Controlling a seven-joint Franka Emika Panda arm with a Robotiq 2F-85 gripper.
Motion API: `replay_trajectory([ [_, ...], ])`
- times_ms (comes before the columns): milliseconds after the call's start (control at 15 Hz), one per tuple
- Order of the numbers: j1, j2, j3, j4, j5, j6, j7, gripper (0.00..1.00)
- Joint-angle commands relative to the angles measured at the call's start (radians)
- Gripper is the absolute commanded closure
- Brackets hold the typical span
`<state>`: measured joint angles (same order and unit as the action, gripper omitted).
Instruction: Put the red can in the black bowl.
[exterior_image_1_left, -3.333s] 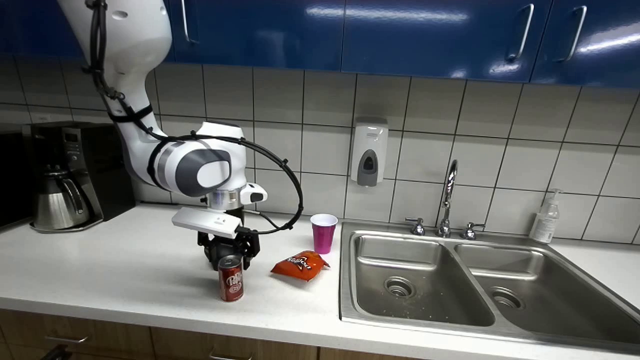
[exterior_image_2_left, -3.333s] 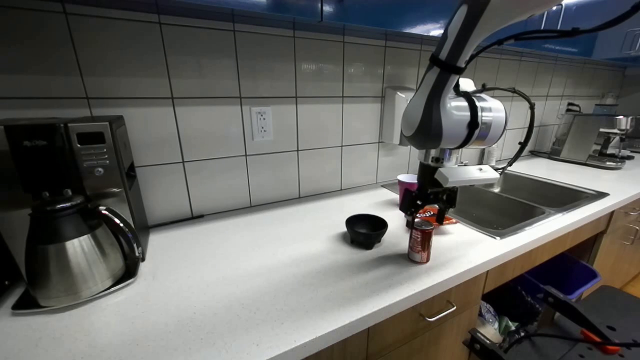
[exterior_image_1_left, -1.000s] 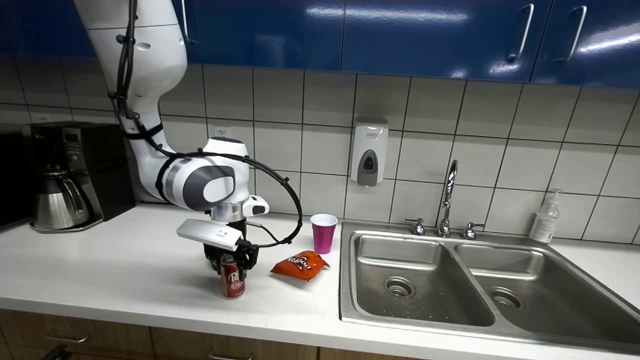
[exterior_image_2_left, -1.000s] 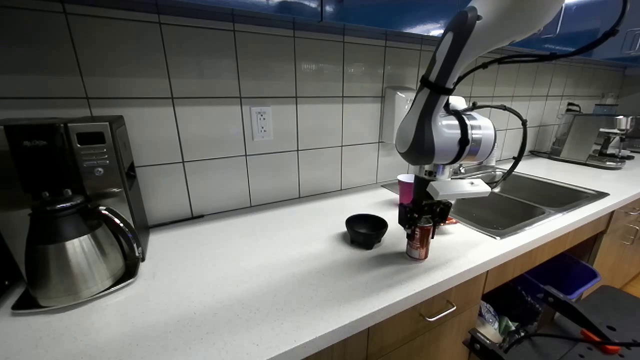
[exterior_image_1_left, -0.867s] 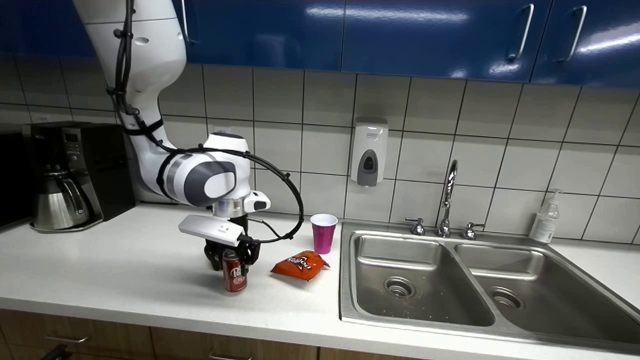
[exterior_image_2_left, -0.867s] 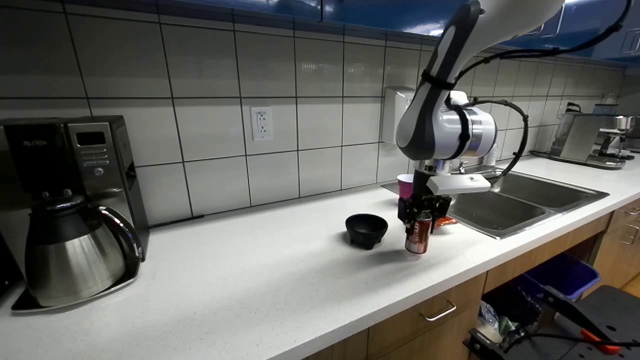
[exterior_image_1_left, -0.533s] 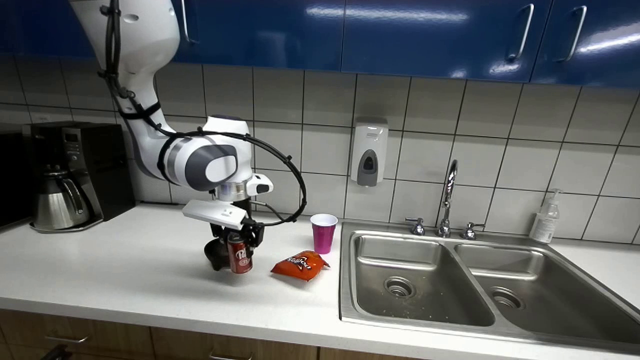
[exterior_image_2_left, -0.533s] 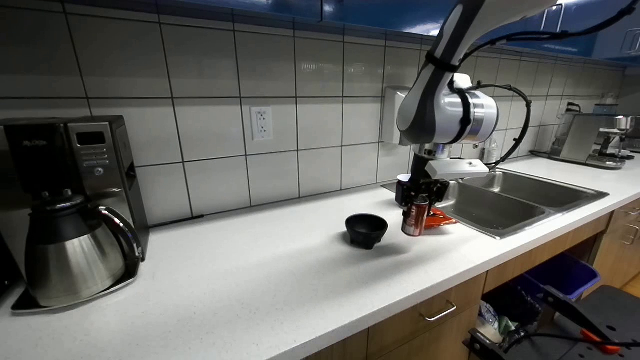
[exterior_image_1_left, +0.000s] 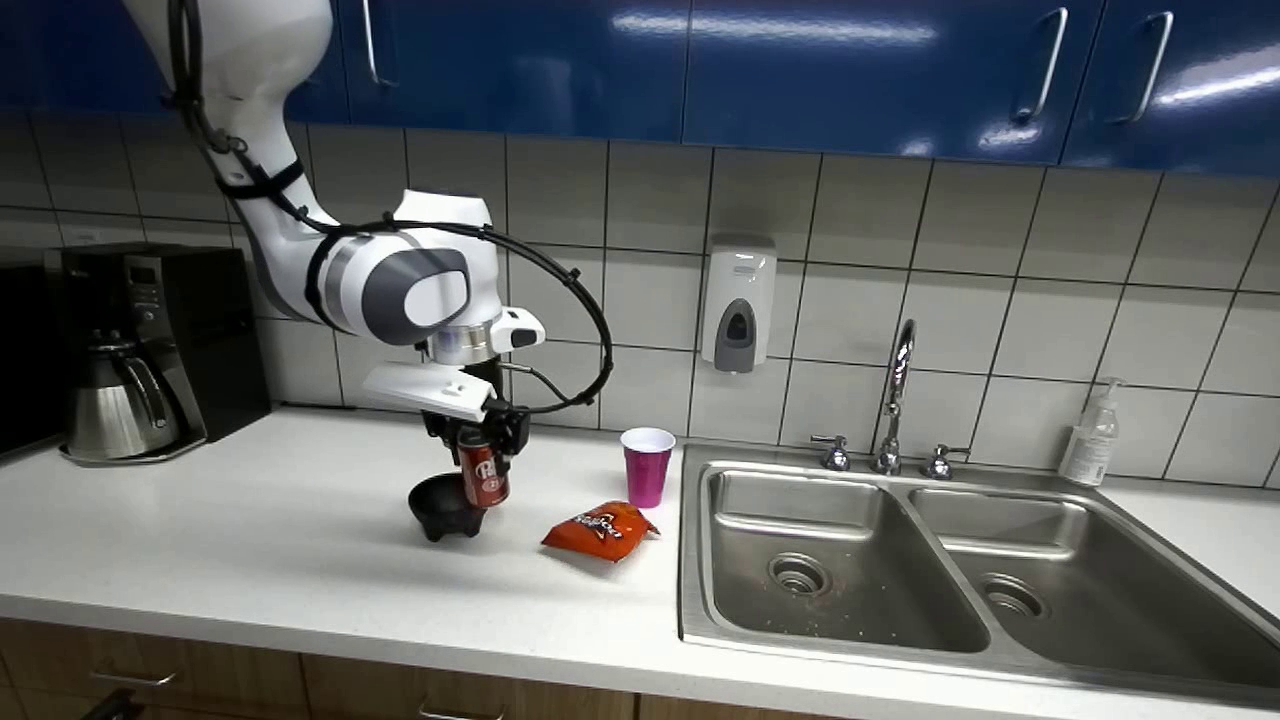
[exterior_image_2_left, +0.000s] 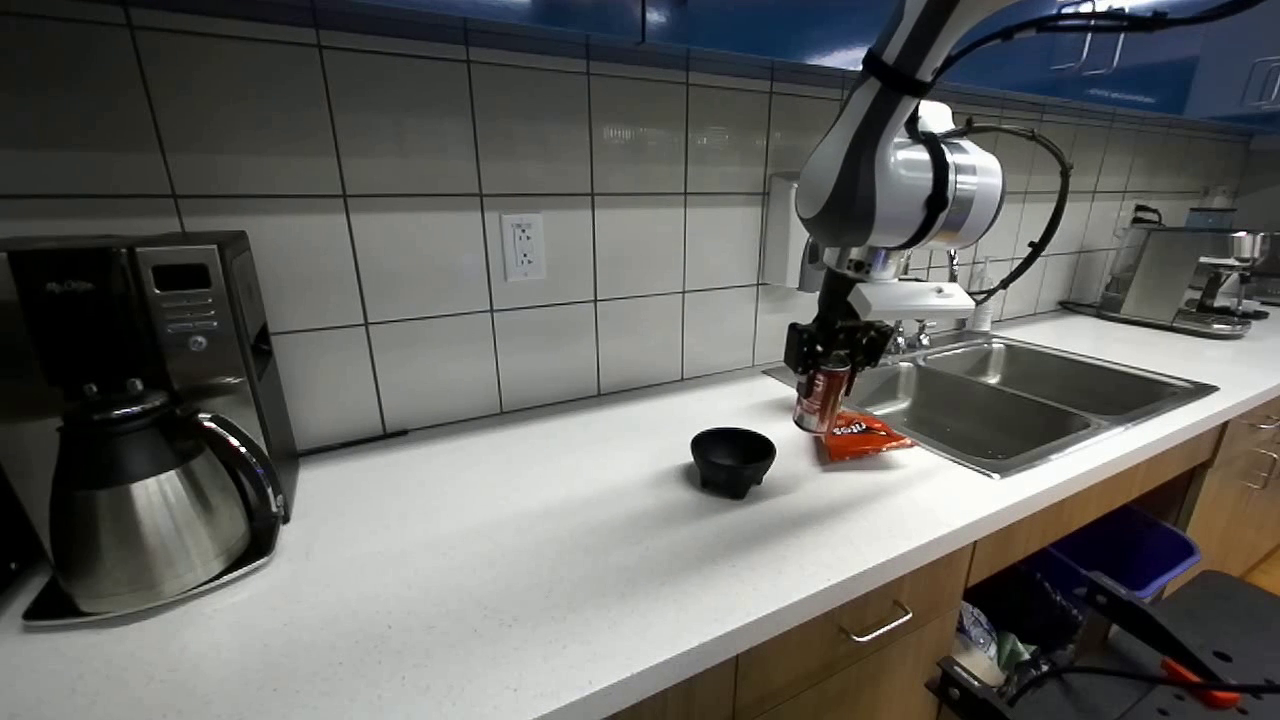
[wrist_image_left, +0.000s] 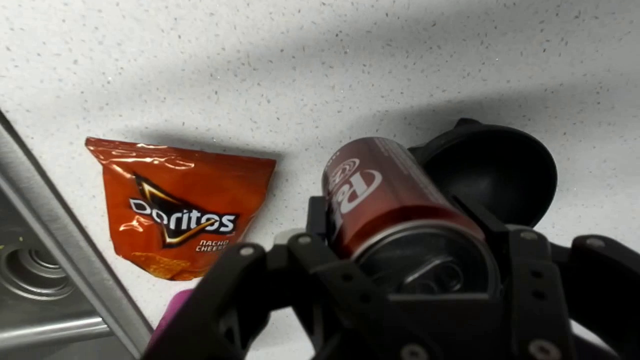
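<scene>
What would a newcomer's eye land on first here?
Probably the small red cylindrical can, held tilted above the white countertop in the black two-fingered claw. Next, the shiny orange-red Doritos bag beside the steel sink; then the glossy blue cabinets along the top of both exterior views.

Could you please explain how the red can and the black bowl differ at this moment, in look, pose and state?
The red can is a cylinder with light lettering; the black bowl is plain, with an open top. The can is held between the fingers, off the counter; the bowl rests on the counter on short feet. The can is tilted, while the bowl is upright. Both have a round top.
</scene>
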<state>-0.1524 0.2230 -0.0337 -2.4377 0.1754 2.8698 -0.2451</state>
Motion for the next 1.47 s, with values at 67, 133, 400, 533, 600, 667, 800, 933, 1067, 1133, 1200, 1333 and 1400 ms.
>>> replay_trajectory([
  [67, 0.011, -0.084, 0.030, -0.040, 0.004, -0.008, 0.017, 0.61],
  [133, 0.017, -0.087, 0.033, -0.042, 0.004, -0.001, 0.020, 0.61],
  [400, 0.039, -0.076, 0.051, -0.026, 0.012, 0.001, 0.035, 0.61],
  [533, 0.053, -0.062, 0.057, -0.016, 0.009, 0.005, 0.053, 0.61],
  [600, 0.060, -0.055, 0.059, -0.009, 0.008, 0.006, 0.065, 0.61],
  [667, 0.066, -0.049, 0.062, -0.005, 0.006, 0.005, 0.075, 0.61],
  [800, 0.086, -0.034, 0.057, 0.007, -0.011, 0.010, 0.109, 0.61],
  [933, 0.106, -0.013, 0.049, 0.024, -0.029, 0.009, 0.148, 0.61],
  [1067, 0.125, 0.008, 0.039, 0.040, -0.051, 0.014, 0.191, 0.61],
  [1133, 0.133, 0.021, 0.034, 0.051, -0.063, 0.017, 0.212, 0.61],
  [1200, 0.141, 0.033, 0.028, 0.061, -0.075, 0.017, 0.232, 0.61],
  [1333, 0.157, 0.058, 0.014, 0.085, -0.102, 0.013, 0.275, 0.61],
  [1400, 0.165, 0.069, 0.006, 0.095, -0.114, 0.012, 0.294, 0.61],
])
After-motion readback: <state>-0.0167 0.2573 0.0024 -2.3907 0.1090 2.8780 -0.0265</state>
